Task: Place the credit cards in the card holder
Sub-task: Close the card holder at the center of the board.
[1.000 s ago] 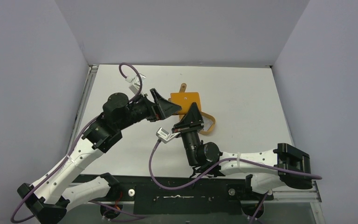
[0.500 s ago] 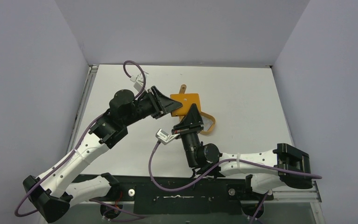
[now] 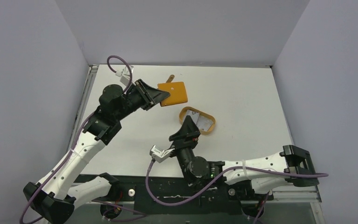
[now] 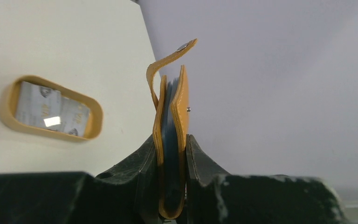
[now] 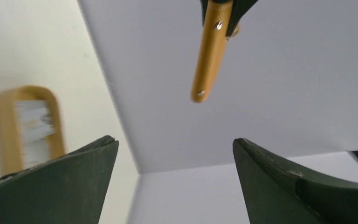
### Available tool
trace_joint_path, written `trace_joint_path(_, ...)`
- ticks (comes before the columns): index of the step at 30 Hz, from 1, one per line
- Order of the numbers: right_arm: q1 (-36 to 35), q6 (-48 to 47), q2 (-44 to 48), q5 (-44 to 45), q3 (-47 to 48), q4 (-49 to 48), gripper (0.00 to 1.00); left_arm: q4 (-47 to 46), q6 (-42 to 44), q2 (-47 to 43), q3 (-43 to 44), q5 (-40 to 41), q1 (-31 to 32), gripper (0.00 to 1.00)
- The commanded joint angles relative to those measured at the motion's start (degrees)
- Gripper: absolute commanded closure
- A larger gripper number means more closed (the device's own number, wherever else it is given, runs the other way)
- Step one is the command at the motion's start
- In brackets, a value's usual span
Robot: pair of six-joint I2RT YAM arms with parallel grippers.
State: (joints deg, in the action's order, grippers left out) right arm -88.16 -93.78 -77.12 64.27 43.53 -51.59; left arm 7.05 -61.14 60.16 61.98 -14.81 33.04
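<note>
Lengthwise outward from left hand (image 4: pixel 171 140), folded card holder (image 4: pixel 182 107), snap tab (image 4: pixel 177 50) farthest.

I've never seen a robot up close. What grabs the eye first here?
The orange card holder, pinched edge-on in the left tool, toward the far side of the table. Next, the oval tan tray mid-table with pale credit cards lying in it, the right tool gaping open just near of it.
</note>
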Motion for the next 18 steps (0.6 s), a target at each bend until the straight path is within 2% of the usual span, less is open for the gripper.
trace_joint_path(1,0.25,54.88,9.59,-5.63,14.48,59.77,0.0,0.15,7.66,-3.72,3.46,-0.04,-4.19,1.0)
trace_joint_path(2,3.69,65.33,11.36,-13.39,17.3,68.01,0.0,1.53,10.45,-4.1,4.42,-1.03,-4.58,1.0)
trace_joint_path(4,12.69,79.9,15.65,-36.27,19.58,73.24,0.0,4.25,16.99,-4.38,6.16,-5.17,-5.05,1.0)
trace_joint_path(7,28.7,93.67,21.28,-63.65,19.76,71.81,0.0,5.64,24.24,-4.14,6.39,-15.87,-5.51,1.0)
trace_joint_path(10,42.68,105.17,23.97,-85.45,19.39,68.49,0.0,6.25,28.42,-4.7,4.88,-24.47,-5.48,1.0)
trace_joint_path(12,51.34,112.26,24.66,-97.87,18.66,64.77,0.0,4.27,28.76,-5.19,3.2,-30.67,-5.4,1.0)
trace_joint_path(14,56.49,120.81,24.41,-107.18,16.98,58.81,0.0,1.53,28.38,-5.24,2.62,-35.87,-5.31,1.0)
trace_joint_path(18,57.43,135.96,23.1,-114.33,11.9,41.95,0.0,-4.07,27.55,-4.69,3.51,-42.85,-5.09,1.0)
